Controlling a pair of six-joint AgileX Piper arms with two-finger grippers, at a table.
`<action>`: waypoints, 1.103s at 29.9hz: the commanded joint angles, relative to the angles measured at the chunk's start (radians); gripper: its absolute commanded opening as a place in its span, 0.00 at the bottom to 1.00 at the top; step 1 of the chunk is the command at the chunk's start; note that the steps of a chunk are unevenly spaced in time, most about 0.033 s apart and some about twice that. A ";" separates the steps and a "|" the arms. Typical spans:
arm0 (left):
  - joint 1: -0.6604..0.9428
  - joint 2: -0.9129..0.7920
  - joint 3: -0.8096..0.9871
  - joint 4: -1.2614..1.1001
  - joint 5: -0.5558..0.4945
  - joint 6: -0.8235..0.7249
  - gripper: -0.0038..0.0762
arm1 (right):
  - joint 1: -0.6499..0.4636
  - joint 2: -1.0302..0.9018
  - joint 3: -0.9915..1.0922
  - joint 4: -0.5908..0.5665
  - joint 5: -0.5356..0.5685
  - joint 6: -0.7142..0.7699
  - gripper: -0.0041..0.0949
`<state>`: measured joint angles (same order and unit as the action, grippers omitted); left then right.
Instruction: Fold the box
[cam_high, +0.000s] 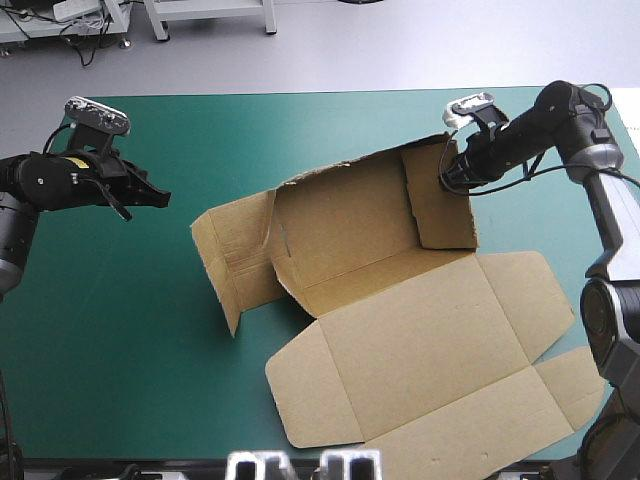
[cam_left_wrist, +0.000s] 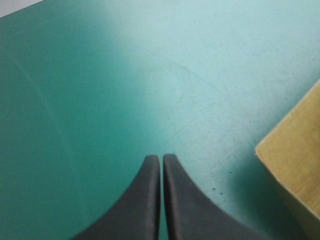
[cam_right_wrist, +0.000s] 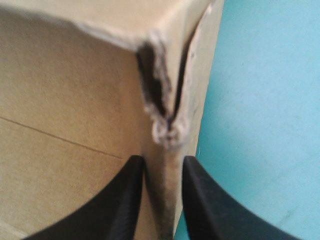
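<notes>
The brown box (cam_high: 390, 310) lies in the middle of the teal-green cover, its back and side walls raised and its lid flat toward the table's front edge. My right gripper (cam_high: 447, 180) is at the top back corner of the box's right wall. In the right wrist view that gripper (cam_right_wrist: 162, 161) is open around the wall's edge, with the frayed corner of the box (cam_right_wrist: 75, 100) just ahead of the fingertips. My left gripper (cam_high: 160, 194) hovers left of the box, apart from it. Its fingers (cam_left_wrist: 161, 159) are shut on nothing, and a box corner (cam_left_wrist: 295, 160) shows beside them.
Bare teal-green cover (cam_high: 110, 330) stretches from the box's left flap to the table's left and front edges. The flat lid's flaps (cam_high: 560, 385) reach close to the front right corner of the table.
</notes>
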<state>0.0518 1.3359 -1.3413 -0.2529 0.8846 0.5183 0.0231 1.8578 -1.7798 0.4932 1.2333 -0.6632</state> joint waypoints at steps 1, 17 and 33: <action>0.001 -0.030 -0.024 -0.047 -0.044 0.020 0.06 | 0.002 -0.054 -0.092 0.041 0.020 0.030 0.61; 0.001 -0.030 -0.024 0.145 -0.054 -0.067 0.06 | 0.049 -0.056 -0.115 -0.092 0.022 0.148 0.78; 0.001 -0.030 -0.024 0.114 -0.051 -0.067 0.06 | 0.109 0.053 0.045 -0.098 -0.118 0.107 0.73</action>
<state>0.0518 1.3359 -1.3413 -0.1218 0.8846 0.4638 0.1324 1.9268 -1.7110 0.3522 1.1523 -0.5396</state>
